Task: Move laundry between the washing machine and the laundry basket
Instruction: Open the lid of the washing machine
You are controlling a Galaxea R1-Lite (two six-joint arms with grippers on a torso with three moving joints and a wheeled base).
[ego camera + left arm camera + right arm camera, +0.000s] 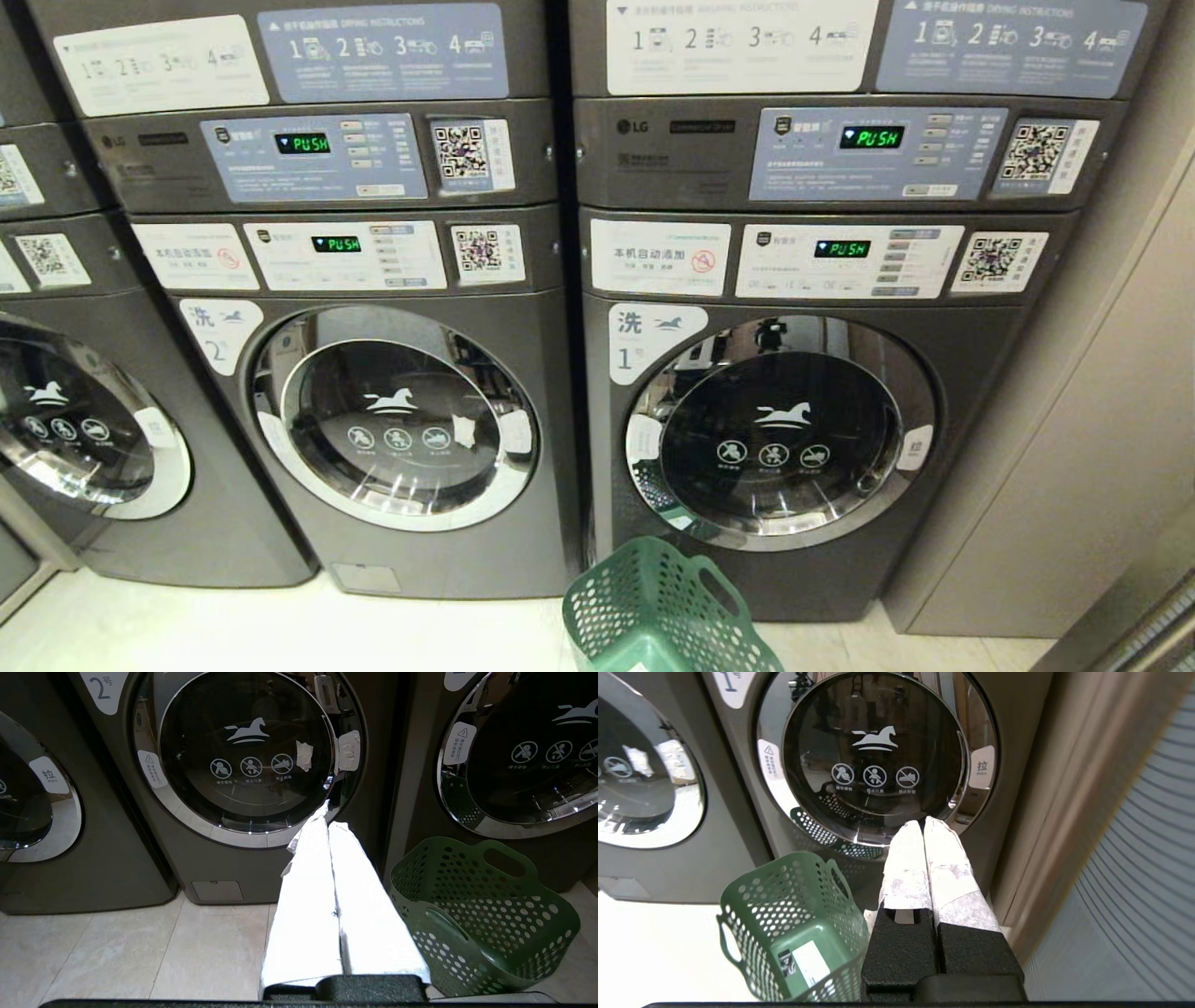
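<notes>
Both arms sat parked, neither showing in the head view: the left hand (329,823) hung low with its white-wrapped fingers (303,896) pressed together on nothing, aimed at washing machine 2 (243,760), and the right hand (923,826) matched it, pinched together and empty, facing the closed door of washing machine 1 (873,756). The green laundry basket (653,611) stood on the floor (280,635) at lower centre of the head view, upright, mouth opening upwards. Only the right wrist view showed its label (810,963).
</notes>
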